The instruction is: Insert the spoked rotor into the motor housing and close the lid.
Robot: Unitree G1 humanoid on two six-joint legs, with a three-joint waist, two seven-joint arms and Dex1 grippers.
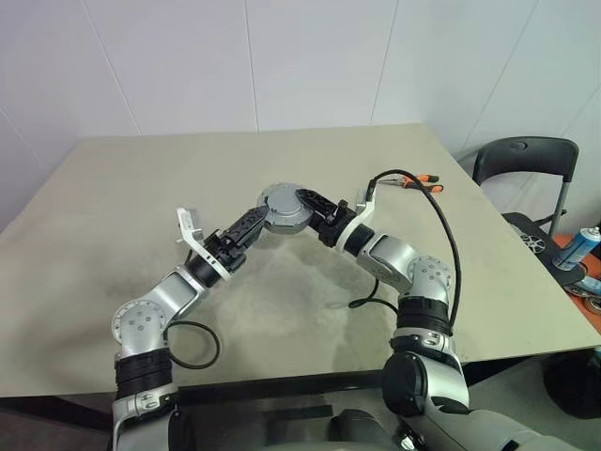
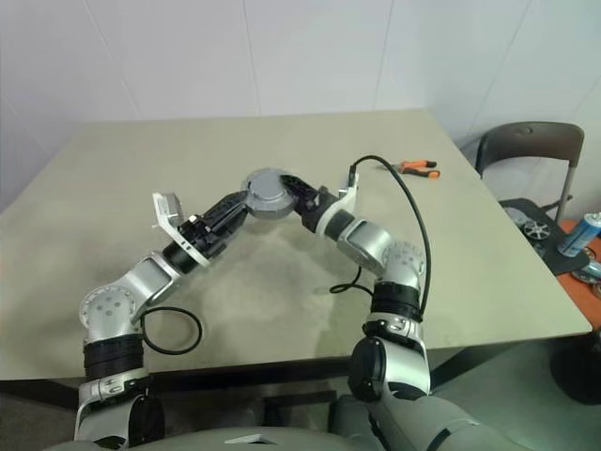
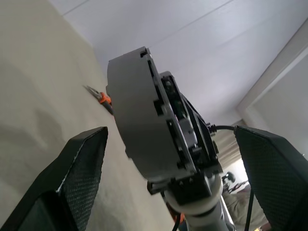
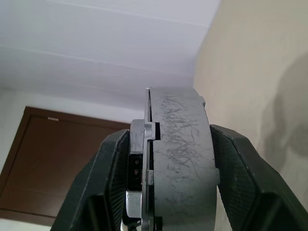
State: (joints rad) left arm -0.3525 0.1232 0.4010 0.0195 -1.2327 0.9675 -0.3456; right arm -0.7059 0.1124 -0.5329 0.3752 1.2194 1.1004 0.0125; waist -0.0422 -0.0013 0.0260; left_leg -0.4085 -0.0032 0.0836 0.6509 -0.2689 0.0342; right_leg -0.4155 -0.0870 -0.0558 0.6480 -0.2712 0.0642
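Grey, disc-shaped motor housing (image 1: 283,208) with lid (image 4: 146,159) seated, held roughly level above the tabletop (image 1: 113,207) at frame centre: right pincer (image 1: 313,209) pinches its two flat faces; left pincer (image 1: 252,226), spread wide, straddles it from lower left without contact.

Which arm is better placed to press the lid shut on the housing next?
Probably the left. The right pincer is shut on the motor housing, so it is occupied, while the left pincer stands open around it, free to press.
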